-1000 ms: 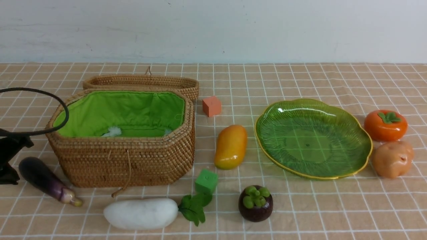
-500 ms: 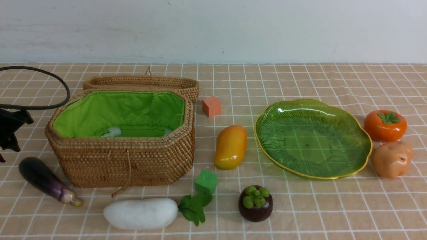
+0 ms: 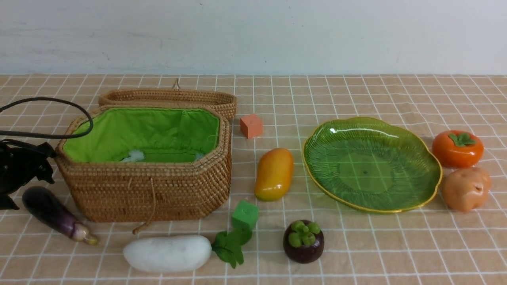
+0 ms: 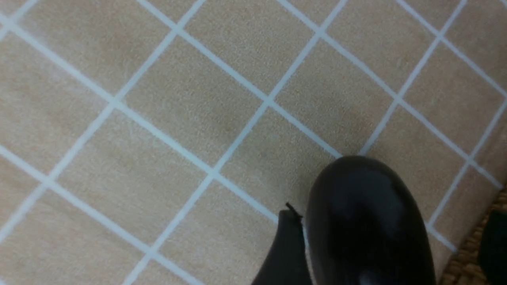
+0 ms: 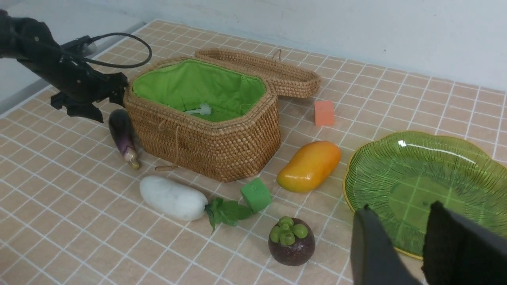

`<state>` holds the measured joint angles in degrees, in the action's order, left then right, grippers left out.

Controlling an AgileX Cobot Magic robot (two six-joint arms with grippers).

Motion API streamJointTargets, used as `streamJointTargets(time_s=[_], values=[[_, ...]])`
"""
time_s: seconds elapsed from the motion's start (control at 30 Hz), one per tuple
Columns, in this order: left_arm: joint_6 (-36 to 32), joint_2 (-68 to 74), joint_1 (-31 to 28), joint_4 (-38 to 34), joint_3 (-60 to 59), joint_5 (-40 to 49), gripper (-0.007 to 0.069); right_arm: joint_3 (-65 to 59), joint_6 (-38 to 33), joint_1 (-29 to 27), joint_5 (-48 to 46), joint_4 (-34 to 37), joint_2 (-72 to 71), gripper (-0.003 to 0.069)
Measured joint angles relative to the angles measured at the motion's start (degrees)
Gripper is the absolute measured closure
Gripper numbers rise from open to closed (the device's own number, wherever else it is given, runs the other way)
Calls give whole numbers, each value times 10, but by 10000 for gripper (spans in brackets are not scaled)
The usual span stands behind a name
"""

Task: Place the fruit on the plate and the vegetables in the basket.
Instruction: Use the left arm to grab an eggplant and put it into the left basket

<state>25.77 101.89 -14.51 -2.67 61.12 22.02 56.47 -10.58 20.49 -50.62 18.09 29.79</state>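
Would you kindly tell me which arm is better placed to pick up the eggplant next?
Left. The left gripper hangs open over the rounded end of the eggplant, beside the basket. The right gripper sits near the green plate, with the white radish between it and the eggplant.

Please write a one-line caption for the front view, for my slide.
Open left pincer over the long dark purple eggplant, beside the lined brown wicker basket.
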Motion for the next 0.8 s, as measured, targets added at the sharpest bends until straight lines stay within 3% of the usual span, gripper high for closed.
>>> streamJointTargets(time_s=[0.4, 0.8], values=[[7, 16, -1, -18, 8, -25, 41, 0, 1, 0, 1, 27, 0, 445], [-6, -75, -1, 12, 0, 36, 46, 0, 1, 0, 2, 32, 0, 445]])
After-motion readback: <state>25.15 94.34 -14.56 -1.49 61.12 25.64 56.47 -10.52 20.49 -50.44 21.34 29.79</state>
